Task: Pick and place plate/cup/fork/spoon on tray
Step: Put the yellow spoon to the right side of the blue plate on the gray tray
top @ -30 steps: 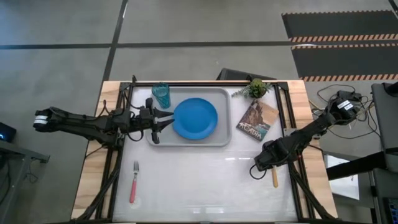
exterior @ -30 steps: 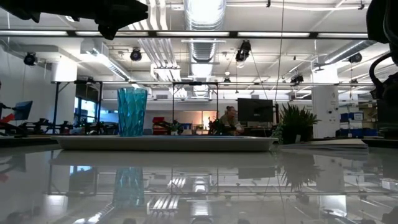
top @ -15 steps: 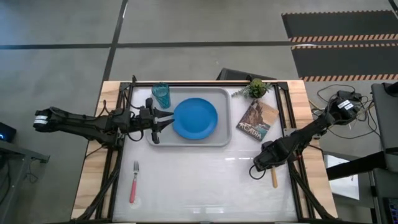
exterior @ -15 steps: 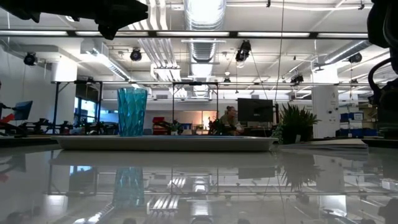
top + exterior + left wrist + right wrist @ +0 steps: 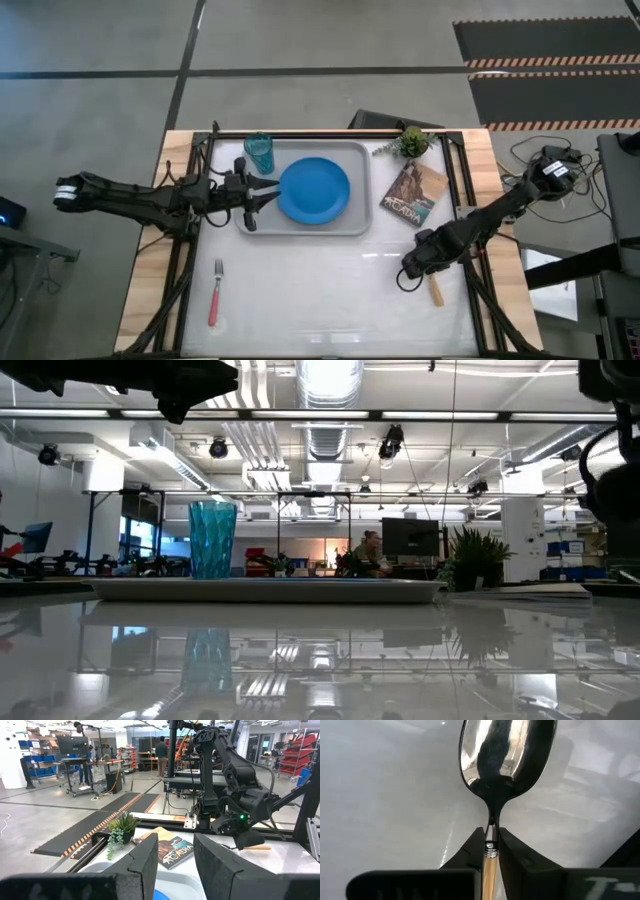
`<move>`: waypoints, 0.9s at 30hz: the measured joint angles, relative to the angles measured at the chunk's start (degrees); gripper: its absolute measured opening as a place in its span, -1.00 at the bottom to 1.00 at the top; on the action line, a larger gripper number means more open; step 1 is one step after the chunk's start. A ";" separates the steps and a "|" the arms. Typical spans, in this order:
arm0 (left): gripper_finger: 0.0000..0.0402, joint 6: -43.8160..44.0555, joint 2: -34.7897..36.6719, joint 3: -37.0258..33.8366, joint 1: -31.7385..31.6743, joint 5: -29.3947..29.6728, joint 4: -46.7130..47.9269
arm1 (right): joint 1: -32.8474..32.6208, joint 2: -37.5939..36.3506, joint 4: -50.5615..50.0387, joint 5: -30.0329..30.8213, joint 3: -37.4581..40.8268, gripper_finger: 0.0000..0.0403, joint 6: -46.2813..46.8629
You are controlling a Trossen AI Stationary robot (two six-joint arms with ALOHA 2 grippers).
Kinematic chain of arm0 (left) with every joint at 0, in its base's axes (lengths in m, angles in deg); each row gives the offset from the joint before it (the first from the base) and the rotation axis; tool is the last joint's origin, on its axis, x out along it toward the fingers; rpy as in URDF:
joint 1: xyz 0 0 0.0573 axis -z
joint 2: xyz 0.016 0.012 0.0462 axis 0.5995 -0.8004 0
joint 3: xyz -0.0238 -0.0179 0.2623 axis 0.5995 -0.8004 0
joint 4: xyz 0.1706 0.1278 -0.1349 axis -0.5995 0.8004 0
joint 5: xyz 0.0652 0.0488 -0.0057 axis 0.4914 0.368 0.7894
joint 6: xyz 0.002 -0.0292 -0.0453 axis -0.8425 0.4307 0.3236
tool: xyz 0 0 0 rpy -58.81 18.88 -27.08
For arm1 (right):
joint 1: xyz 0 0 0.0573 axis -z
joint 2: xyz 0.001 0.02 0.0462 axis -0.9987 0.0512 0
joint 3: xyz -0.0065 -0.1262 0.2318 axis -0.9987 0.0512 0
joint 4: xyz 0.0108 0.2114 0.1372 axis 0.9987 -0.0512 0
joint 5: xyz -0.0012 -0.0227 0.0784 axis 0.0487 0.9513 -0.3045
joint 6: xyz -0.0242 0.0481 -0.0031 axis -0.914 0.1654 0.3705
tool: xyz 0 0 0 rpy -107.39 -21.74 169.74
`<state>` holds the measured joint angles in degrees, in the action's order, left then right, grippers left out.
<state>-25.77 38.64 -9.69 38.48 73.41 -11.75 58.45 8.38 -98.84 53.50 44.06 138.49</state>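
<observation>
The blue plate [image 5: 314, 190] lies flat in the light-grey tray [image 5: 355, 226] and the teal cup [image 5: 259, 153] stands upright in the tray's far left corner. The fork [image 5: 215, 292], with its pink-red handle, lies flat on the table near the left front. My right gripper [image 5: 408, 270] is at the table's right, shut on the spoon [image 5: 507, 750]. The spoon's orange handle [image 5: 436, 291] sticks out toward the near edge. My left gripper [image 5: 268, 190] hovers open at the tray's left rim with nothing between its fingers [image 5: 220, 865]. My right gripper pinches the spoon's thin metal neck [image 5: 491, 827], where it joins the orange handle, between its two fingertips. The fingers come from above, slanting in from the table's right. The bowl points away past the fingertips. Whether the spoon is clear of the table, I cannot tell.
A brownish picture card [image 5: 413, 194] lies right of the tray and a small potted plant [image 5: 413, 141] stands at the far edge behind it. The table's middle and near part is a bare glossy white surface [image 5: 320, 290].
My right gripper has shut on the spoon's neck and has moved a little toward the table's left. The spoon's handle has shifted slightly with it.
</observation>
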 joint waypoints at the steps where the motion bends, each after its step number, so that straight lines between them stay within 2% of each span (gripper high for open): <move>1: -0.46 0.00 -0.01 0.00 0.00 0.00 -0.01 | 0.01 0.00 -0.12 -0.05 -0.83 -0.89 0.01; 5: -0.46 0.00 -0.01 0.00 0.00 0.00 -0.01 | 1.14 0.00 -0.19 0.55 -4.91 -0.89 0.03; 11: -0.46 -0.01 0.00 0.00 0.00 0.00 -0.01 | 6.02 0.27 -0.07 4.98 -11.68 -0.89 -1.46; 21: -0.46 -3.48 0.95 0.00 0.00 0.00 -0.05 | 22.71 6.80 0.07 5.69 -23.65 -0.89 -16.90; 27: -0.46 -3.52 3.09 0.00 0.00 0.00 -0.04 | 32.29 14.36 -0.79 1.60 -32.42 -0.89 -27.53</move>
<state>-29.29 41.73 -9.69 38.48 73.41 -11.78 90.73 22.74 -99.62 55.10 11.64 110.96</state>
